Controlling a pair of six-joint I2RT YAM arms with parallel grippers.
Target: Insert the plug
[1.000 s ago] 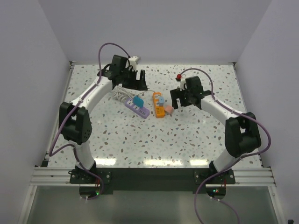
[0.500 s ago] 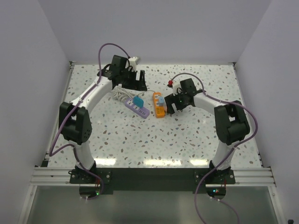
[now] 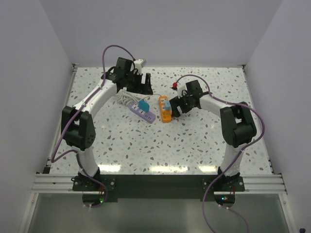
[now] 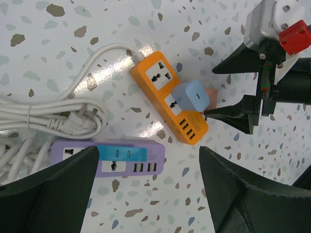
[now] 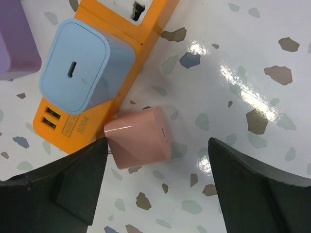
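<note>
White walls are standing around a speckled table [image 3: 194,141]. Two power strips are lying near the middle of it. An orange power strip [image 3: 165,108] is sitting to the right, and a purple power strip [image 3: 147,114] is sitting to its left, close by but not touching. A light blue plug [image 5: 82,73] is sitting in the orange one, next to its small ports. A teal plug [image 4: 121,154] is sitting on top of the purple one. A white cord [image 4: 48,116] is lying in loops behind the purple strip, and one end is going into the orange strip.

The pink plug [image 5: 138,137] is lying on its side on the table. It is resting just beside the end of the orange strip, by the small ports.

The right gripper [image 5: 158,145] is reaching down low over the pink plug. Its fingers are spread wide, one on each side of the plug. I cannot tell if the finger by the orange strip is touching the plug. The other finger is staying apart from it.

The left gripper [image 4: 149,150] is hanging above the two strips. Its fingers are spread wide too, and it is holding nothing.
</note>
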